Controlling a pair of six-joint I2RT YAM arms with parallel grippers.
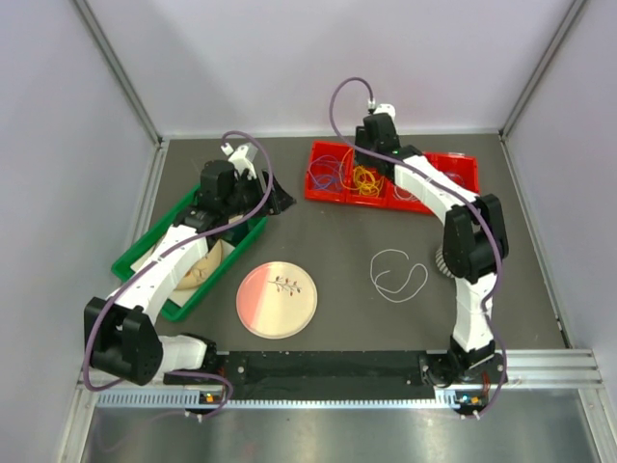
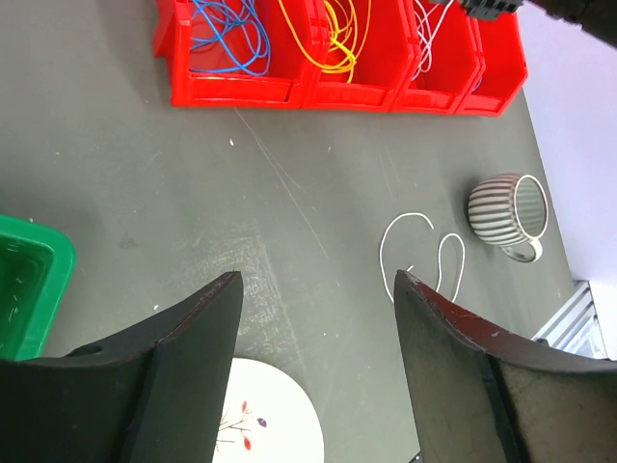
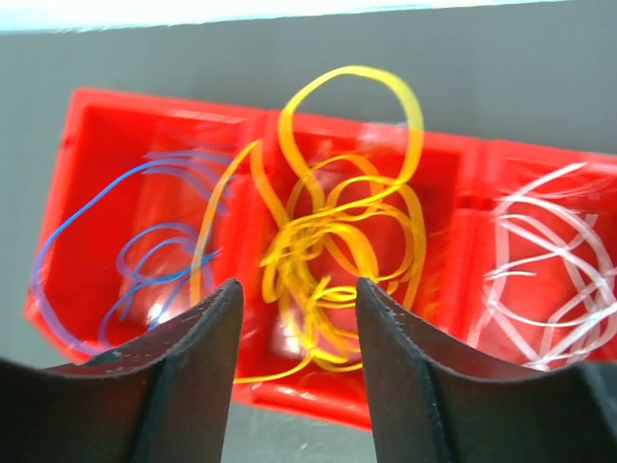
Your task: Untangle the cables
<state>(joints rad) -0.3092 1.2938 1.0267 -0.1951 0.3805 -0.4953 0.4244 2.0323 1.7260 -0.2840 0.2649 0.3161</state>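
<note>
Four red bins (image 3: 87, 125) stand in a row at the back of the table. The left one holds blue cables (image 3: 145, 260), the second one a yellow tangle (image 3: 337, 222), the third one white cables (image 3: 545, 280). My right gripper (image 3: 298, 285) hangs open just above the yellow tangle, with nothing between its fingers. One loose white cable (image 1: 398, 273) lies looped on the table, also visible in the left wrist view as the loose white cable (image 2: 424, 256). Above the table, between the green bin and the plate, my left gripper (image 2: 318, 277) is open and empty.
A green bin (image 1: 145, 253) holding a beige object sits at the left under the left arm. A pink plate (image 1: 277, 299) lies near the front centre. A striped mug (image 2: 506, 212) stands right of the loose cable, beside the right arm. Walls close in on three sides.
</note>
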